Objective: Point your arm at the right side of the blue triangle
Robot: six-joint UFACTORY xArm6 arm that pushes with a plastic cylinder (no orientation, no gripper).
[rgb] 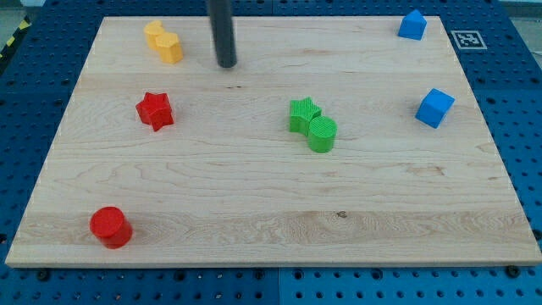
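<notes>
1. We have one camera view only, so no second view shares any part of the scene.
2. It looks down at a slant from above the wooden board's (254,195) near edge, facing toward its far edge at the view's top.
3. We sit near enough that the board nearly fills the frame, the blue pegboard table (508,51) showing around it.
4. The rod enters from the view's top, my tip (226,64) visible.

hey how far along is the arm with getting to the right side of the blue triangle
Done: nothing that shows yet. In hand: my tip sits near the view's top, just right of the yellow block, far from the blue triangle in the view's top right corner. Left: crossing the board to the triangle's right side, near the board's edge. The blue cube sits below it.
</notes>
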